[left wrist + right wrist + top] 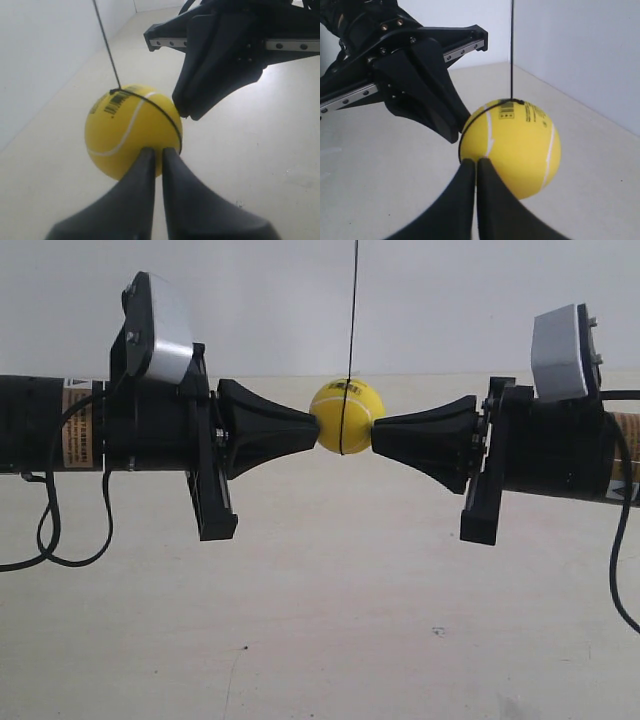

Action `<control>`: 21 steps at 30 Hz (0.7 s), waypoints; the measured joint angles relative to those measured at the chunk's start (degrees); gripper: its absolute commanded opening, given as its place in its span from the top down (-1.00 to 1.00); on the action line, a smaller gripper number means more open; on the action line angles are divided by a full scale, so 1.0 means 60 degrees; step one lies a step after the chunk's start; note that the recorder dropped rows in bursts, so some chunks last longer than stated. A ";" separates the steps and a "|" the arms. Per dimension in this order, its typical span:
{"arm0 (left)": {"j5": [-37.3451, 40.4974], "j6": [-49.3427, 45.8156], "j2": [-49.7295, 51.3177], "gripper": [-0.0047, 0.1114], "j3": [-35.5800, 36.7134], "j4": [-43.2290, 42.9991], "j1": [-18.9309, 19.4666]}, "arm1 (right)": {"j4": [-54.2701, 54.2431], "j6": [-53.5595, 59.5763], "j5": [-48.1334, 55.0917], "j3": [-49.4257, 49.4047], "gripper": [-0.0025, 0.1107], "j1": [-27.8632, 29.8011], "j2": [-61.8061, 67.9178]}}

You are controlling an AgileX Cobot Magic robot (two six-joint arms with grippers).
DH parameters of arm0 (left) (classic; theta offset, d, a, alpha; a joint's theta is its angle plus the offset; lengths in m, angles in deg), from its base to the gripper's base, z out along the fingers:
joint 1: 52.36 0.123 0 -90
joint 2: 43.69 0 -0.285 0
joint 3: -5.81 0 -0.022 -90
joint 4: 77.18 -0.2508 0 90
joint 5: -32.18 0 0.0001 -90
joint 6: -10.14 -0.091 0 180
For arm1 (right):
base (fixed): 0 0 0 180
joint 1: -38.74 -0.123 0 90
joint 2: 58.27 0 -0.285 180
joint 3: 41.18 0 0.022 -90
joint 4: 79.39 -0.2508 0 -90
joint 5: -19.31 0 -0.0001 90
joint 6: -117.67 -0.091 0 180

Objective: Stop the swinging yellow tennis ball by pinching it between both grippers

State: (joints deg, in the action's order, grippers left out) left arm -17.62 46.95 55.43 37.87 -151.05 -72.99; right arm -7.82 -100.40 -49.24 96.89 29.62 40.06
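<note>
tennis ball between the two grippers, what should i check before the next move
1. Left gripper touches the yellow tennis ball: ok, its closed jaws meet the ball's surface in the left wrist view.
2. Right gripper touches the ball: ok, same contact in the right wrist view.
3. Grippers oppose each other across the ball: ok, level on either side in the exterior view.
4. String hangs straight: ok, it runs vertically.
5. Ball at rest: cannot tell from one moment.
6. Pinch firm enough to hold: cannot tell.
</note>
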 measured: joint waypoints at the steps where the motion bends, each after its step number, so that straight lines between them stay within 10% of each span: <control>1: 0.0000 0.0000 0.0000 0.84 0.0000 0.0000 0.0000 | 0.0000 0.0023 0.0000 0.0000 0.96 0.0000 0.0000; 21: 0.0438 -0.0155 0.0000 0.84 0.0000 0.0237 0.0000 | -0.0217 0.0166 0.0554 0.0000 0.96 0.0000 0.0000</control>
State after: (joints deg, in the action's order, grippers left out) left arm -15.00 46.02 55.43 37.87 -149.62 -72.99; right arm -9.12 -99.40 -45.91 96.89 29.62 40.06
